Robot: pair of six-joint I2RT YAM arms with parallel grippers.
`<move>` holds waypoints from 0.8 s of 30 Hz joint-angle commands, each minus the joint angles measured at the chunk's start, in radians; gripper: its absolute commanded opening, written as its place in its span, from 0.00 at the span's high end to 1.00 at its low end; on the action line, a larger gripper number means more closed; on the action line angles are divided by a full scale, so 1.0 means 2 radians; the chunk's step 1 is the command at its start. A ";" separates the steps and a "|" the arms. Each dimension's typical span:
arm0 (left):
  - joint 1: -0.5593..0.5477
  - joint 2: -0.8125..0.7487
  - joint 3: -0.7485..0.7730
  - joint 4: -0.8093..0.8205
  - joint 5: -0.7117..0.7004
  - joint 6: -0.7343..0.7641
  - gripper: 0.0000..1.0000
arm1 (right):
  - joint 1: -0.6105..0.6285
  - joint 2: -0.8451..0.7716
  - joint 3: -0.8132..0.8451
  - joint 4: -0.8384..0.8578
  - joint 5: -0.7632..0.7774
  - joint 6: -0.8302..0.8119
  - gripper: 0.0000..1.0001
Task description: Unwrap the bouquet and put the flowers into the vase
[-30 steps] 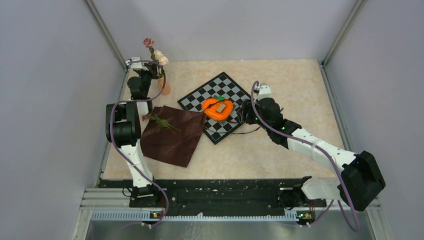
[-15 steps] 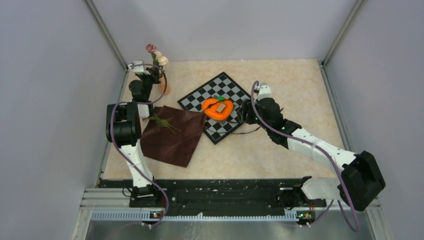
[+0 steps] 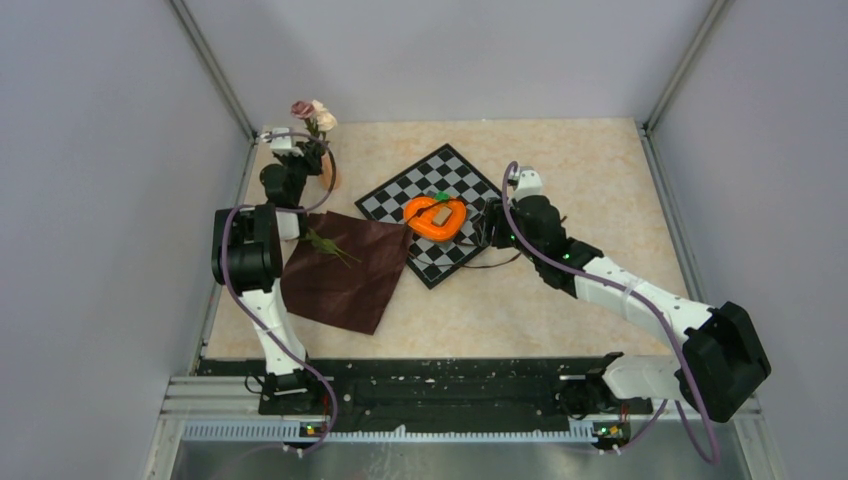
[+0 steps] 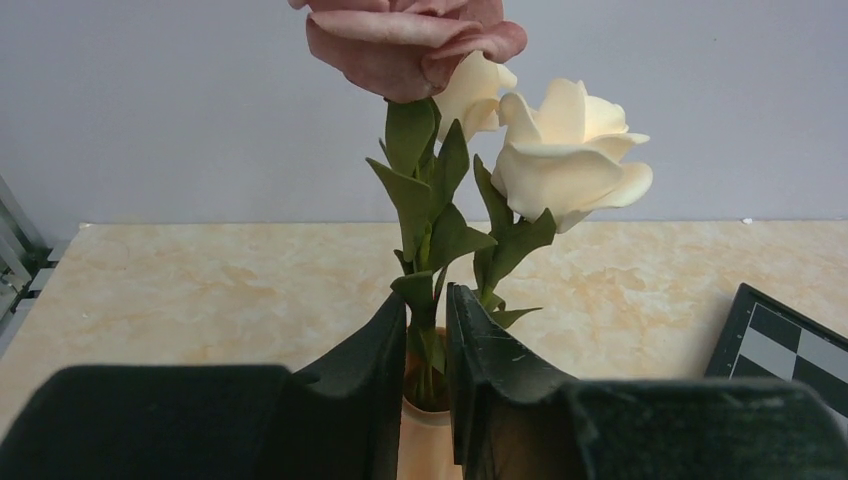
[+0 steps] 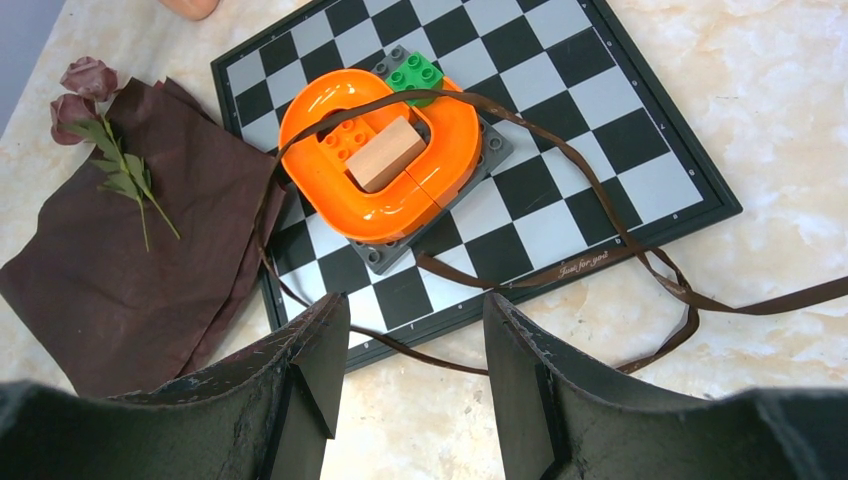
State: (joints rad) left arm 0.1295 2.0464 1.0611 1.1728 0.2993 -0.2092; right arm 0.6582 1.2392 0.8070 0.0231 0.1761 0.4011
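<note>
The left pincer (image 4: 426,305) stands barely parted around the flowers (image 4: 560,160), seemingly not pinching, because their stems sit upright in the terracotta vase (image 4: 425,445) beneath it; the right pincer (image 5: 415,310) hangs open, empty, above the chessboard (image 5: 600,130).

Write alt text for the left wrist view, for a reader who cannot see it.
Three artificial roses, one pink and two cream, stand on leafy green stems in a small orange vase, with the stems closely flanked by the two black fingers of the left gripper. Behind lie a beige marbled table and a chessboard corner.
</note>
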 commanded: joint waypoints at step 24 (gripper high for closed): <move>-0.005 -0.088 -0.070 0.026 -0.029 0.001 0.18 | 0.000 -0.017 0.010 0.031 -0.010 -0.003 0.46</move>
State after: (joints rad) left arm 0.1268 1.9472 0.9585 1.1595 0.2817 -0.1959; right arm 0.6582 1.2385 0.8070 0.0380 0.1619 0.4015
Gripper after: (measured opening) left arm 0.772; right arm 0.536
